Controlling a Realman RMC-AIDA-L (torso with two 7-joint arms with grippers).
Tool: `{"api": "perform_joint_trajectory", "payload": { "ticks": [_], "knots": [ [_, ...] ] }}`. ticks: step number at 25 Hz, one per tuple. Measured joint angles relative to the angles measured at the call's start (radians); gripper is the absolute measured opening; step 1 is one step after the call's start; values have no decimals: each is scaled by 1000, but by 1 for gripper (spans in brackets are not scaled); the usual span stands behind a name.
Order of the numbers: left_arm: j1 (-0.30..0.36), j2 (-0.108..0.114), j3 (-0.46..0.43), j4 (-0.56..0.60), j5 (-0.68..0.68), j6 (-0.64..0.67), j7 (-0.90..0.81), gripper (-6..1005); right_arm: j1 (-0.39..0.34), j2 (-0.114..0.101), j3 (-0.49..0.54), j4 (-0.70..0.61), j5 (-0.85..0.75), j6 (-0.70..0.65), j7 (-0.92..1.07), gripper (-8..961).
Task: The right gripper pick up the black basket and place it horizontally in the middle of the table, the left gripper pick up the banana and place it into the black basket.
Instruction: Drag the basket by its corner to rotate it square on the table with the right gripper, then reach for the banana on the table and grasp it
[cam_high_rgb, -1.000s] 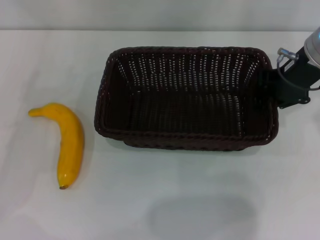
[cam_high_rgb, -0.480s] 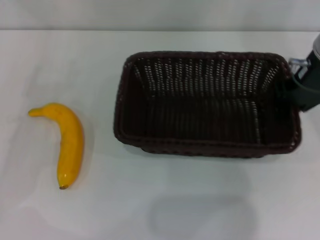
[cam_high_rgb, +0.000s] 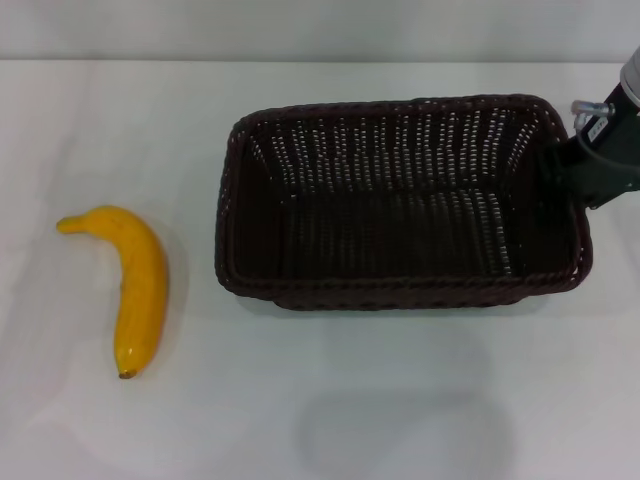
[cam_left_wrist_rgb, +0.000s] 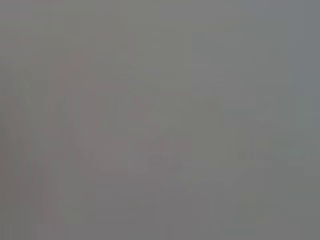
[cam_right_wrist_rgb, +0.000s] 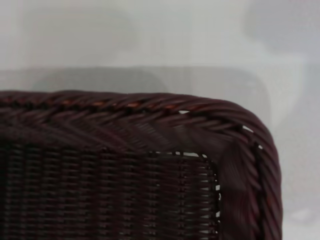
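Observation:
The black basket (cam_high_rgb: 400, 292) is empty and lies with its long side across the table (cam_high_rgb: 330, 400), right of centre. A faint shadow lies in front of it, and the basket rests on the surface. My right gripper (cam_high_rgb: 578, 165) is at the basket's right short rim and holds it there. The right wrist view shows one braided corner of the basket (cam_right_wrist_rgb: 150, 112) close up over the white table. The banana (cam_high_rgb: 138, 290) lies on the table at the left, well apart from the basket, its dark tip toward the front. My left gripper is out of view; the left wrist view shows only plain grey.
The table's back edge meets a pale wall at the top of the head view. White tabletop lies between the banana and the basket and along the front.
The basket, with my right gripper on its rim, shifted to the right and then slightly back left, ending right of where it started. The banana has not moved.

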Motion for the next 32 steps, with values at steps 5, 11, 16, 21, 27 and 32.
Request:
{"api": "perform_joint_trajectory", "payload": {
  "ticks": [5, 11, 16, 21, 27, 32],
  "knots": [
    [10, -4, 0, 0, 5, -4, 0, 865, 9, -2, -2, -4, -4, 13, 3, 276],
    [23, -6, 0, 0, 6, -13, -1, 863, 39, -21, -16, -41, -40, 56, 16, 279],
    [35, -7, 0, 0, 6, -29, -2, 864, 53, -36, -20, -90, -50, 82, 23, 281],
    [43, -10, 5, 0, 7, -33, -4, 865, 24, -52, -28, -214, -72, 63, 6, 282],
    [40, -19, 9, -3, 43, -9, -22, 863, -224, 10, -22, -479, -127, -272, -219, 284],
    [43, -24, 11, 26, 158, 34, -119, 864, -480, 9, -21, -529, 143, -686, -517, 290]
  ]
}}
